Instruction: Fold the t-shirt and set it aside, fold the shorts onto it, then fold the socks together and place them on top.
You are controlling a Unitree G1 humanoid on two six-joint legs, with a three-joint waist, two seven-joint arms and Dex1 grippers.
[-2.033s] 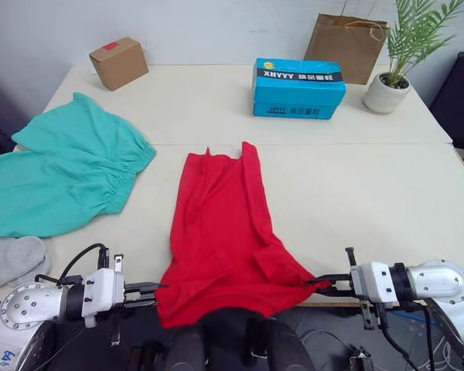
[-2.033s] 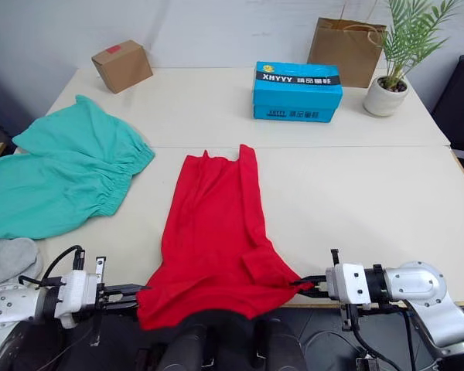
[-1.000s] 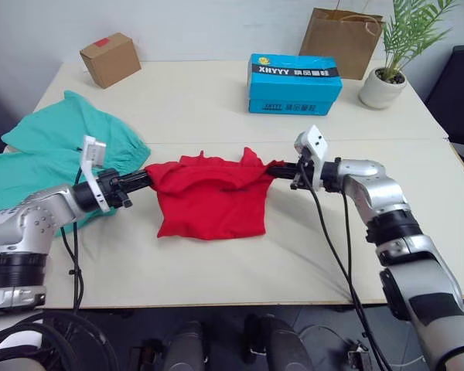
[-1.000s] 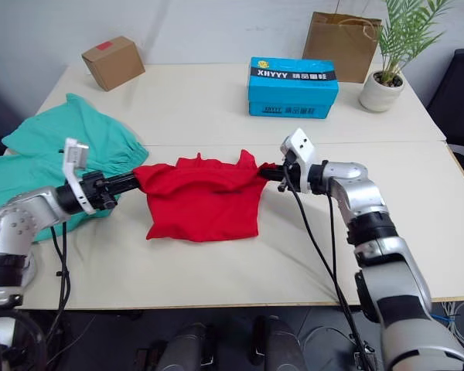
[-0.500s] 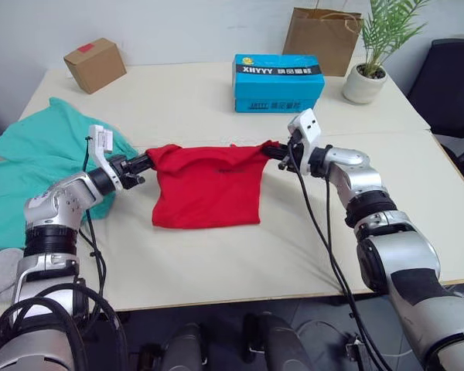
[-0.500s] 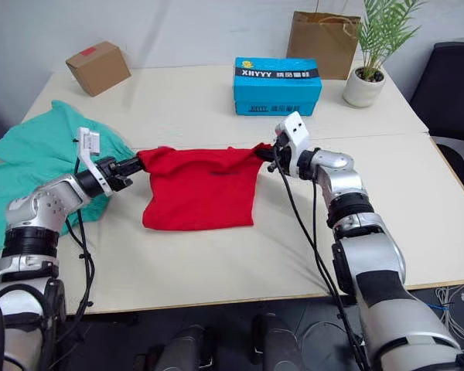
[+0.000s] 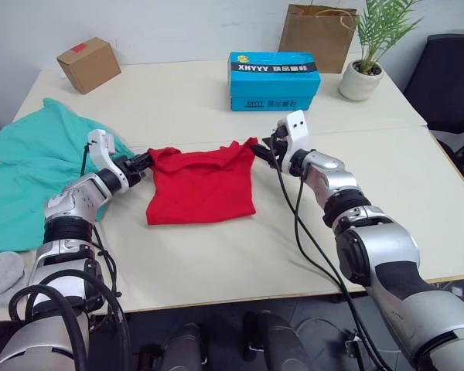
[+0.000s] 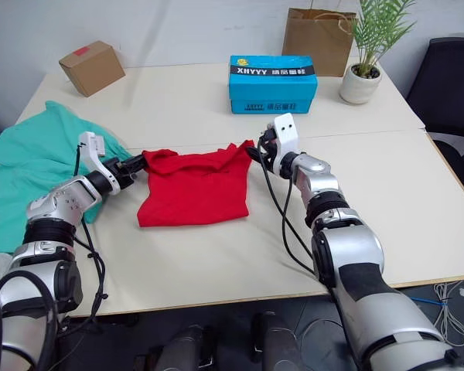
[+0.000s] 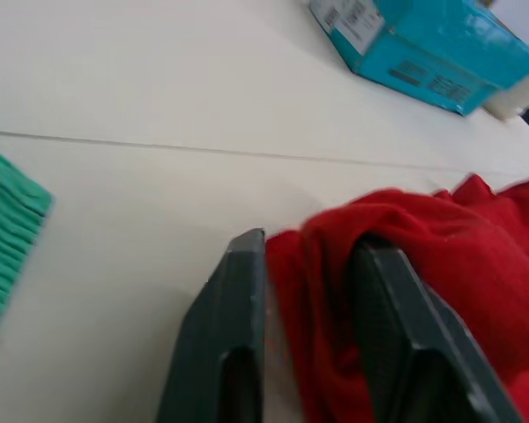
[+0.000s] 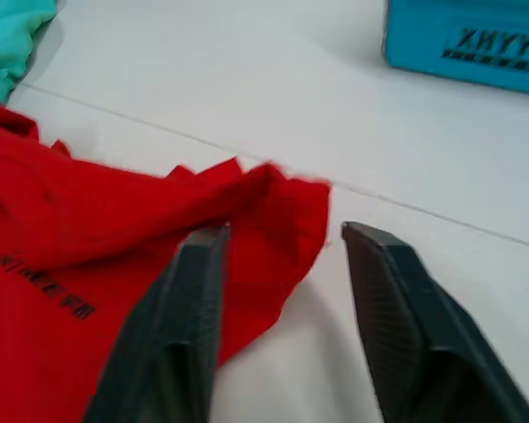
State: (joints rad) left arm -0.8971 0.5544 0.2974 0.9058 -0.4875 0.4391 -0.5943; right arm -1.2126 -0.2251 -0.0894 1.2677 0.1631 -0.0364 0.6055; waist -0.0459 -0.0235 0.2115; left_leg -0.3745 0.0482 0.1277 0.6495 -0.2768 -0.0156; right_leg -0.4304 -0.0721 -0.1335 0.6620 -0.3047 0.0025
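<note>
- Tabletop (image 7: pixel 216 263): pale, carries all items.
- Shorts (image 7: pixel 31 174): teal-green, spread at the left edge.
- T-shirt (image 7: pixel 201 189): red, folded to a rough rectangle at mid-table, long axis left to right, bunched far edge.
- Blue box (image 7: pixel 274 73), brown bag (image 7: pixel 313 27), potted plant (image 7: pixel 367 66), cardboard box (image 7: pixel 89 63): along the far side, well apart from the t-shirt.
- Left gripper (image 7: pixel 141 163): arm low, fingers apart around the t-shirt's far left corner.
- Right gripper (image 7: pixel 261 148): fingers spread, far right corner lying between them.
- Socks (image 7: pixel 1 274): grey, near left corner.
</note>
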